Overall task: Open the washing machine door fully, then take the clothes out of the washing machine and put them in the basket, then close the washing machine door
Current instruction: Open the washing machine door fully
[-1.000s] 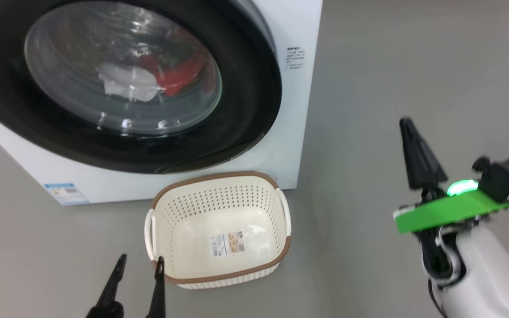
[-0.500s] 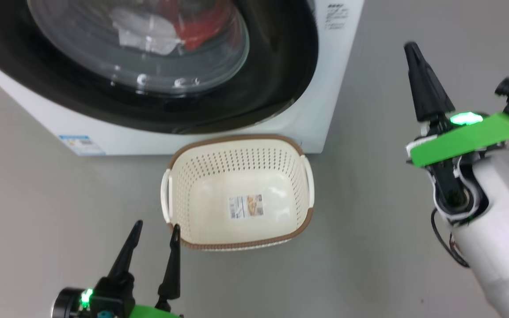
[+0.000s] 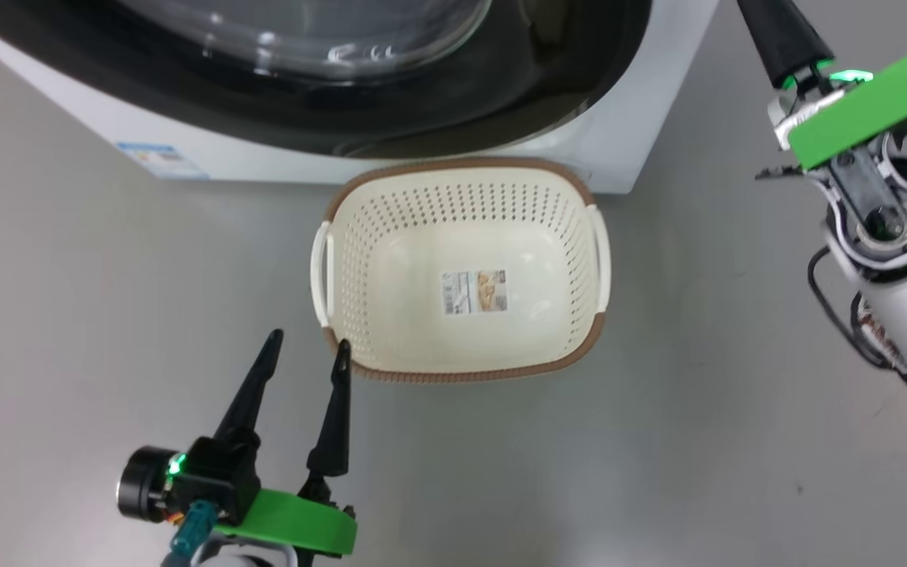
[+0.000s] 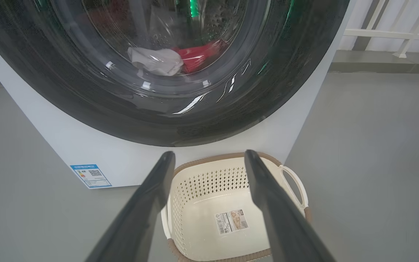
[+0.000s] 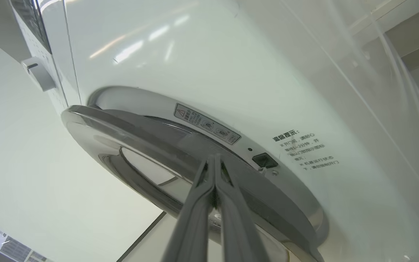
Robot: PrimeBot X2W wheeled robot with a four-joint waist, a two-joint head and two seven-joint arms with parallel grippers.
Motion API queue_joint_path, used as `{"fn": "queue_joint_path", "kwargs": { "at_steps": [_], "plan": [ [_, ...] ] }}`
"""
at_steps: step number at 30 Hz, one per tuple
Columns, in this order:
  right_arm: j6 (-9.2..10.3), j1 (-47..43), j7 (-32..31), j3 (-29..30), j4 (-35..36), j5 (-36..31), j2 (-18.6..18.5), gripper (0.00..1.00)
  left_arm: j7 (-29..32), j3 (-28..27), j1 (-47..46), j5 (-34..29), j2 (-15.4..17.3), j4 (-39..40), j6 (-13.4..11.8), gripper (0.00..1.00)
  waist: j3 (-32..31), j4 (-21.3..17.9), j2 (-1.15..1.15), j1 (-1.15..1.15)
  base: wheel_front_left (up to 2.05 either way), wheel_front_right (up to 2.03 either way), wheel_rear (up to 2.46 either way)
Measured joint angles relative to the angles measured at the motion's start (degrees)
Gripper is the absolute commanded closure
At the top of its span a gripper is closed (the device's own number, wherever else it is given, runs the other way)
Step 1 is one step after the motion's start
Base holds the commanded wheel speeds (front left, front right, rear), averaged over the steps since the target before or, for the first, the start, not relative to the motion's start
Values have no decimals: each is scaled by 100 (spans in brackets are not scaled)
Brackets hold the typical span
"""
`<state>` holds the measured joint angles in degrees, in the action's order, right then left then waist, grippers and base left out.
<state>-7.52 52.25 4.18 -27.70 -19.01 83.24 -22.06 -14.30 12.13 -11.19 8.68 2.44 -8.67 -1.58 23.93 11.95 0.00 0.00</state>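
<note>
The washing machine (image 3: 650, 118) fills the head view's top, its black-rimmed door (image 3: 548, 79) facing me. Through the glass (image 4: 166, 36) in the left wrist view lie the clothes: a white piece (image 4: 155, 60) and a red one (image 4: 198, 54). The cream basket (image 3: 579, 236) stands on the floor before the machine, holding only its paper label. My left gripper (image 3: 308, 346) hangs open just off the basket's near left corner. My right gripper (image 5: 213, 160) is shut on nothing, its tips at the door's edge (image 5: 129, 134), where a gap shows the latch socket (image 5: 264, 160).
Grey floor (image 3: 107, 276) spreads to both sides of the basket. A blue sticker (image 3: 162, 157) sits on the machine's lower left front. White railings (image 4: 384, 34) stand behind the machine on the right.
The head camera has tilted down, so the machine slid up the picture. My shut right gripper has moved in toward the machine's door side. The left gripper stays beside the basket.
</note>
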Motion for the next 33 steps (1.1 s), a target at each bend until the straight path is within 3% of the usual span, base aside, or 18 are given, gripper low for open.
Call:
{"fn": "queue_joint_path", "kwargs": {
  "at_steps": [14, 33],
  "plan": [
    [5, 788, -1179, 65, -405, 1007, 3, 100, 0, 233, -282, 149, -15, -69, -1, 0, 551, 334, 0, 0, 0, 0, 0],
    [49, 863, -2145, 133, -822, 1047, 85, 100, 0, 313, -352, 205, -21, -164, -25, 0, 426, 463, 0, 0, 0, 0, 0]
  ]
}}
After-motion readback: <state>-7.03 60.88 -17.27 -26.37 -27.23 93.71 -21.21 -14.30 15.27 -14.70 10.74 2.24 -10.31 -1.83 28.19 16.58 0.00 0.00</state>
